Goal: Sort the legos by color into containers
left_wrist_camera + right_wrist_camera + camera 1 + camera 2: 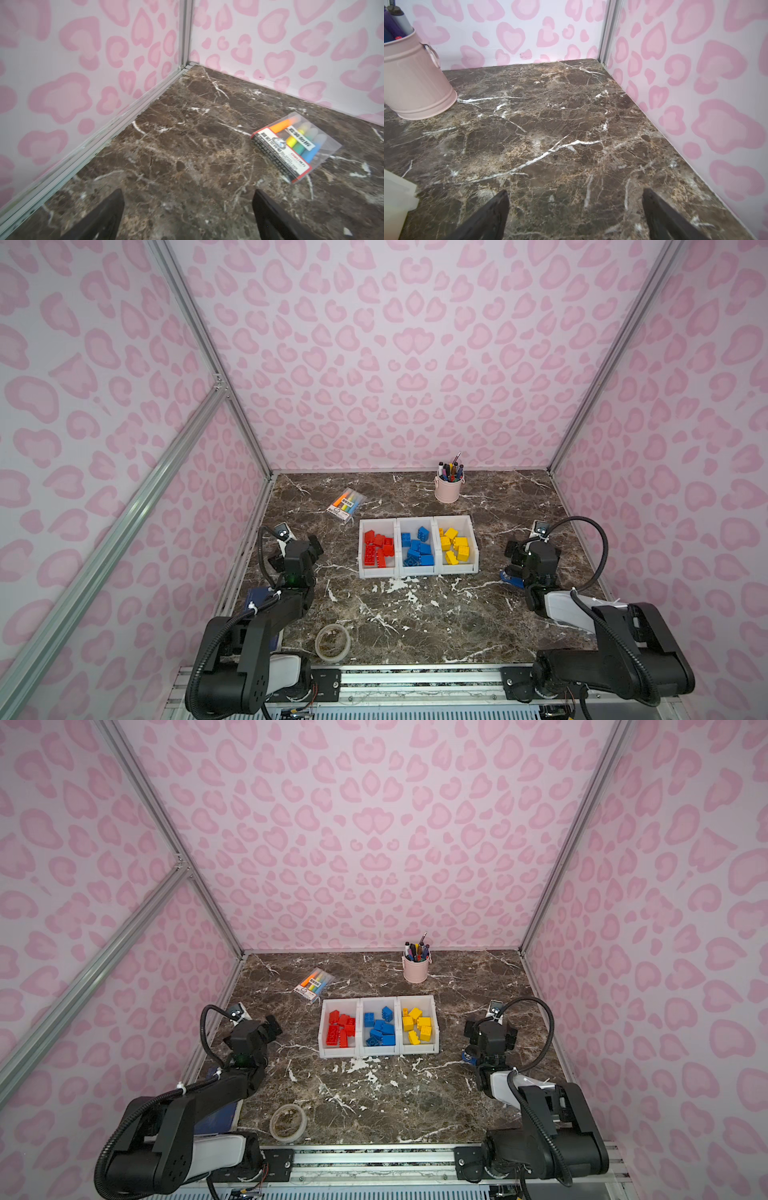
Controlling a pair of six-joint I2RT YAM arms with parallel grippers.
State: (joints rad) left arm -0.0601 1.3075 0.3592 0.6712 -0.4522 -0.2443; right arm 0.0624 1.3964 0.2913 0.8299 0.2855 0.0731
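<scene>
Top views show a dark, marble-patterned counter (415, 614) inside a booth with pink heart-print walls. Three white containers (417, 571), joined in a row, sit at the middle of the counter. In both top views the left bin holds the red legos (377, 549), the middle bin the blue legos (417, 551) and the right bin the yellow legos (456, 545).

The left tool (188, 192) hangs over the counter, well to the left of the containers, its jaws spread wide and gripping nothing. The right tool (575, 191) hangs well to the right of them, its jaws equally wide and empty.

Behind the containers, a pack of highlighters (346, 506) lies flat to the left, and a pink pen cup (448, 489) full of pens stands near the back wall. A roll of clear tape (332, 642) lies near the front edge, beside the left arm. A blue object (512, 578) sits partly hidden under the right arm; what it is cannot be told.
</scene>
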